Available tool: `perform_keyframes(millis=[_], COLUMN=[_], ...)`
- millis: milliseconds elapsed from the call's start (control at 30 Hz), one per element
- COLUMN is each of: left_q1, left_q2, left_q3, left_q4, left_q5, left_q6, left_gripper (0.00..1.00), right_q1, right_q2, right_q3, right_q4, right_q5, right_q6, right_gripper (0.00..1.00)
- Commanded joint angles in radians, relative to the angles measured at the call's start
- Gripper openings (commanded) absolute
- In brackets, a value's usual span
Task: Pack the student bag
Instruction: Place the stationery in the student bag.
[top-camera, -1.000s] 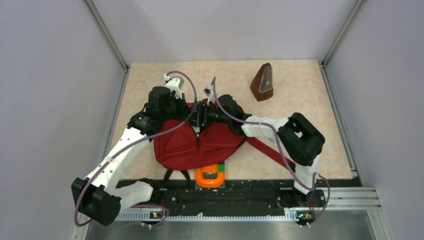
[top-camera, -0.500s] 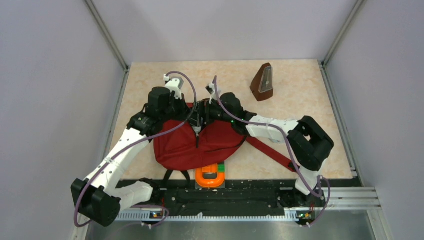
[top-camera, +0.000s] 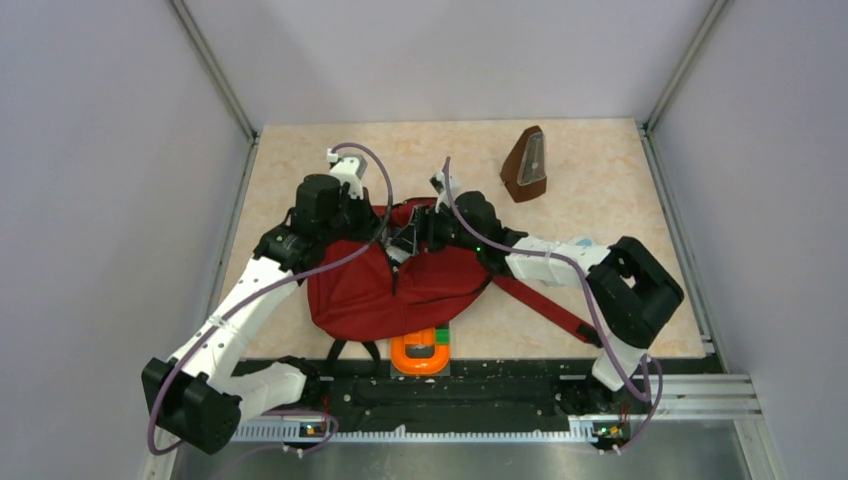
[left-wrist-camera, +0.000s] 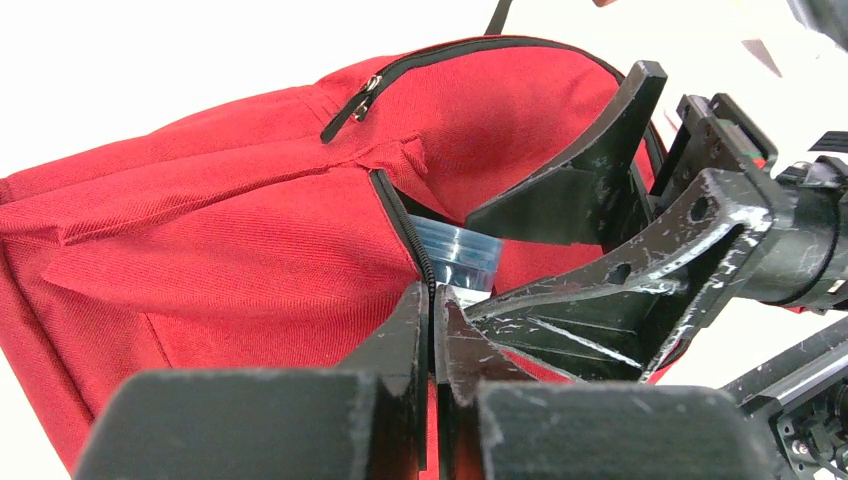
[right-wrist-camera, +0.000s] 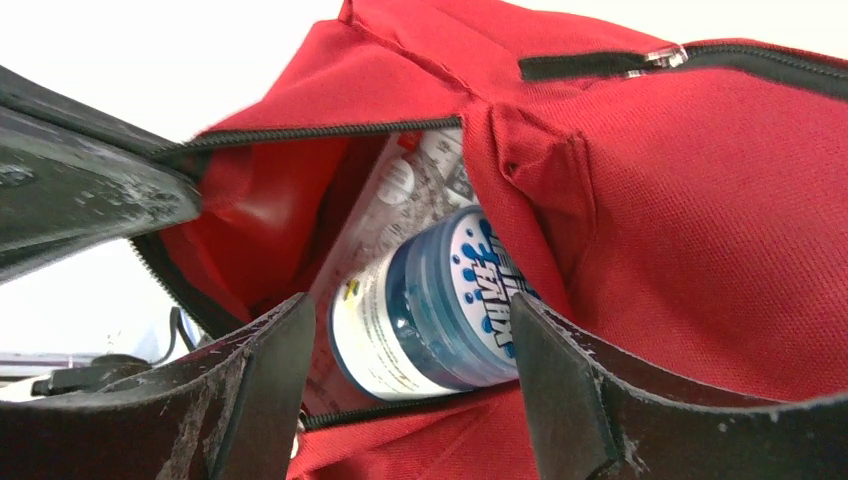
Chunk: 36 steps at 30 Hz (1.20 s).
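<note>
Bag mouth, centre of top view: narrow slot in student bag (top-camera: 400, 290), zipper edge pinched by left gripper (left-wrist-camera: 432, 300); right gripper (right-wrist-camera: 410, 305) stood at it, jaws spread. Blue jar (right-wrist-camera: 450, 290) filled the gap's lower middle. Bare table (top-camera: 620, 200) lay upper left and far right. Obstacles were a brown wedge-shaped object (top-camera: 525, 165) upper right, long red strap (top-camera: 545, 308) lower right, orange U-shaped piece (top-camera: 420, 355) bottom centre.

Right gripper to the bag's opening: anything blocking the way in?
Nothing visible blocks it. The right gripper sits open at the mouth of the student bag, whose zipper edge the left gripper pinches aside. A blue-lidded jar already lies inside, straight ahead of it.
</note>
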Motion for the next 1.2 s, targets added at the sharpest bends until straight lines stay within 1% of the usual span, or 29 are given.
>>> perform_keyframes(millis=[0, 67, 133, 233, 333, 367, 433, 533, 667, 800, 867, 967, 1033, 1167], left_q1=[-0.004, -0.004, -0.004, -0.003, -0.004, -0.003, -0.004, -0.004, -0.004, -0.003, -0.004, -0.004, -0.004, -0.004], left_q2=[-0.059, -0.060, -0.059, -0.060, -0.060, -0.058, -0.059, -0.061, -0.061, -0.058, -0.058, -0.056, -0.055, -0.054], left_q3=[0.021, 0.021, 0.021, 0.021, 0.021, 0.021, 0.021, 0.021, 0.020, 0.020, 0.020, 0.020, 0.020, 0.020], left_q4=[0.127, 0.127, 0.127, 0.127, 0.127, 0.127, 0.127, 0.127, 0.127, 0.127, 0.127, 0.127, 0.127, 0.125], left_q5=[0.017, 0.017, 0.017, 0.019, 0.022, 0.021, 0.019, 0.016, 0.016, 0.013, 0.012, 0.010, 0.008, 0.007], left_q6=[-0.002, -0.002, -0.002, -0.004, -0.004, -0.004, -0.004, -0.004, -0.003, -0.002, -0.001, -0.001, 0.000, 0.001], left_gripper=[0.00, 0.00, 0.00, 0.00, 0.00, 0.00, 0.00, 0.00, 0.00, 0.00, 0.00, 0.00, 0.00, 0.00], right_q1=[-0.002, -0.001, -0.002, -0.003, -0.003, -0.001, 0.004, 0.026, 0.082, 0.119, 0.134, 0.142, 0.143, 0.140], right_q2=[-0.071, -0.090, -0.103, -0.097, -0.050, -0.032, 0.005, 0.057, 0.114, 0.173, 0.193, 0.188, 0.165, 0.106], right_q3=[-0.030, -0.034, -0.038, -0.035, -0.001, 0.014, 0.047, 0.092, 0.129, 0.135, 0.137, 0.130, 0.120, 0.112], right_q4=[0.007, -0.024, -0.053, -0.056, -0.039, -0.034, -0.028, -0.015, 0.077, 0.223, 0.256, 0.250, 0.222, 0.090], right_q5=[0.036, 0.069, 0.110, 0.110, 0.039, 0.012, -0.047, -0.127, -0.229, -0.310, -0.333, -0.324, -0.284, -0.175], right_q6=[-0.011, -0.018, -0.016, -0.023, -0.030, -0.029, -0.023, -0.008, 0.049, 0.155, 0.191, 0.182, 0.153, 0.060], right_gripper=[0.71, 0.71, 0.70, 0.57, 0.44, 0.42, 0.35, 0.30, 0.28, 0.27, 0.27, 0.26, 0.27, 0.32])
